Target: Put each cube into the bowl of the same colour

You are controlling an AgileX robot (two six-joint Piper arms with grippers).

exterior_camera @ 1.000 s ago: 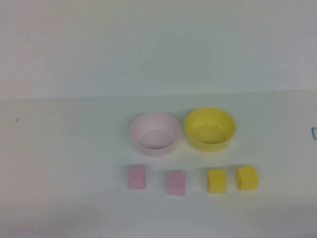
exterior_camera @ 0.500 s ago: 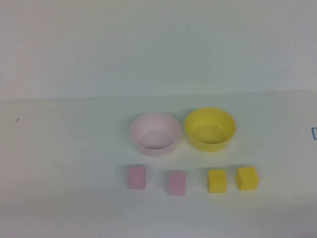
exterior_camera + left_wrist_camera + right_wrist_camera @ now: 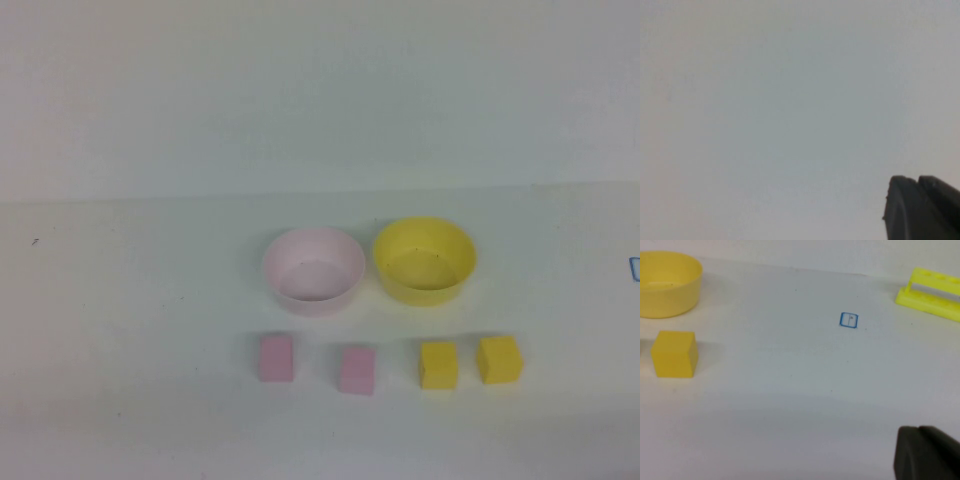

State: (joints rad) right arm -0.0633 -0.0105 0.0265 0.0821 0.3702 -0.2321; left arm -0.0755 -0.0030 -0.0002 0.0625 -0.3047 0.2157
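Pink and yellow cubes sit in a row on the white counter (image 3: pixel 120 330), on the side nearer the robot. From the robot's left they run: left pink cube (image 3: pixel 276 358), right pink cube (image 3: pixel 357 369), left yellow cube (image 3: pixel 438 364), right yellow cube (image 3: pixel 499 359). All four are apart from one another, though the two yellow ones lie just beside each other.

Beyond the row stand two bowls side by side, rims nearly touching: the pink bowl (image 3: pixel 314 270) behind the pink pair and the yellow bowl (image 3: pixel 424 260) behind the yellow pair. Both bowls are empty.

In the right wrist view a blue square mark (image 3: pixel 848 320) shows on the counter, with a yellow rack (image 3: pixel 931 294) further off.

Neither arm appears in the high view. Only a dark tip of the left gripper (image 3: pixel 922 210) shows over bare counter, and likewise a dark tip of the right gripper (image 3: pixel 926 454); both sets of jaws are fully shut, and neither holds or touches anything visible.
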